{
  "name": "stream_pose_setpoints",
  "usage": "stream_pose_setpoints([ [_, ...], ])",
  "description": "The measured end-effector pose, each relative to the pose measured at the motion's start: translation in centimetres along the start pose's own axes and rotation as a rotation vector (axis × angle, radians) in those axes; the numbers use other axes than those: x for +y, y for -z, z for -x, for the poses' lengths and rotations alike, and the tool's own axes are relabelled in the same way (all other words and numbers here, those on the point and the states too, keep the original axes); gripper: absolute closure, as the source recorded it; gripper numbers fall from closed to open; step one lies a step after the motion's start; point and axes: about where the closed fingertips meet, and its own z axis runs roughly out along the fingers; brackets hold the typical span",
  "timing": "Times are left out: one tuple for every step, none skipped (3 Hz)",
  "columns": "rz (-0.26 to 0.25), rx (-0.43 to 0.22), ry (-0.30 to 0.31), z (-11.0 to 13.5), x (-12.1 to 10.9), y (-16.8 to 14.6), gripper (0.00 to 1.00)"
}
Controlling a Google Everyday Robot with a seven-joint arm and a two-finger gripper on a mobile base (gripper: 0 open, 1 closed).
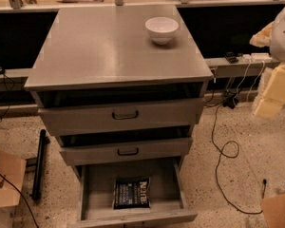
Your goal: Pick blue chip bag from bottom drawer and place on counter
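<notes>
Gripper: the pale cream, blocky gripper [274,91] hangs at the right edge of the view, to the right of the cabinet and above the floor, higher than the counter top.
Gripper state: it is spread fully open; nothing is seen in it.
Blue chip bag: the blue chip bag [131,193] lies flat on the floor of the bottom drawer, about mid-width and toward the front panel, white lettering facing up, well apart from the gripper.
Bottom drawer: the bottom drawer [168,186] is pulled far out, its grey floor bare around the bag.
Middle drawer: the middle drawer [126,151], with a black handle, sits out a little, a dark gap above it.
Top drawer: the top drawer [121,115], with a black handle, is also out a little under the slab.
Counter: the counter [99,51] is a grey matte slab on top of the cabinet.
White bowl: a white bowl [161,29] stands upright on the counter, near its back right corner.
Floor: speckled floor [247,127] with a looping black cable [218,146] to the right of the cabinet.
Left side: a black bar [38,165] lies on the floor beside a cardboard box [4,179].
</notes>
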Motion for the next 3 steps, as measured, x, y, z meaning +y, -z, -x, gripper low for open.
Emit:
stream_pose_setpoints([
  [-0.006, -0.009, 0.003, 0.3, 0.1, -0.2, 0.0],
  [0.004, -0.092, -0.007, 1.1, 1.5, -2.9, 0.0],
  [0.058, -0.285, -0.035, 1.7, 3.6, -7.9, 0.0],
])
